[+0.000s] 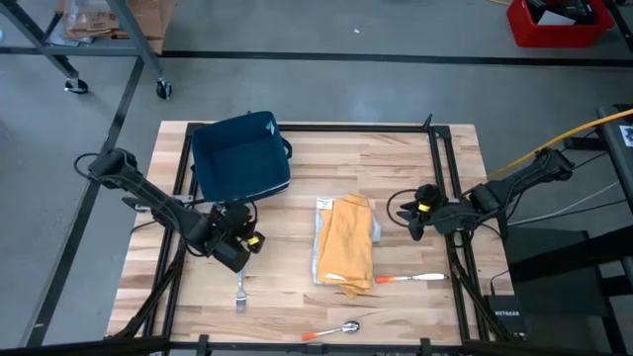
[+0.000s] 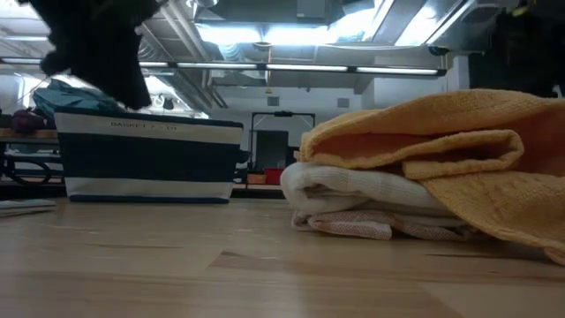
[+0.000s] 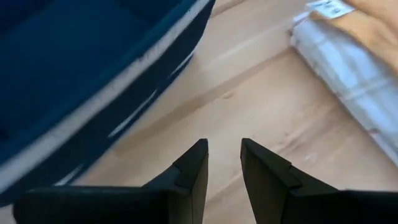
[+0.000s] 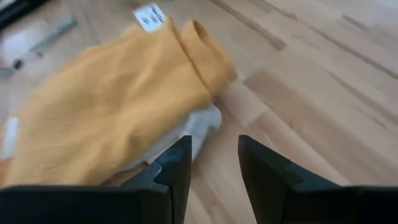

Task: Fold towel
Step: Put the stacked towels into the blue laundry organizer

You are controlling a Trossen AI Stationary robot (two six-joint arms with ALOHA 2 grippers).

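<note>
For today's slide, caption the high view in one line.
Both end effectors flank an orange towel stacked on a white towel beside a blue basket.

towel (image 1: pixel 346 247) on another towel (image 1: pixel 318 259), bin (image 1: pixel 240 156) left

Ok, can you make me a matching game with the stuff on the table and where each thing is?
Things:
1. orange towel
2. blue basket
3. fork
4. spoon

Places:
A. at the table's near edge, below the towels
B. on top of the white towel
C. at the table's far left
D. just below the left gripper

Pairs: 1-B, 2-C, 3-D, 4-A
</note>
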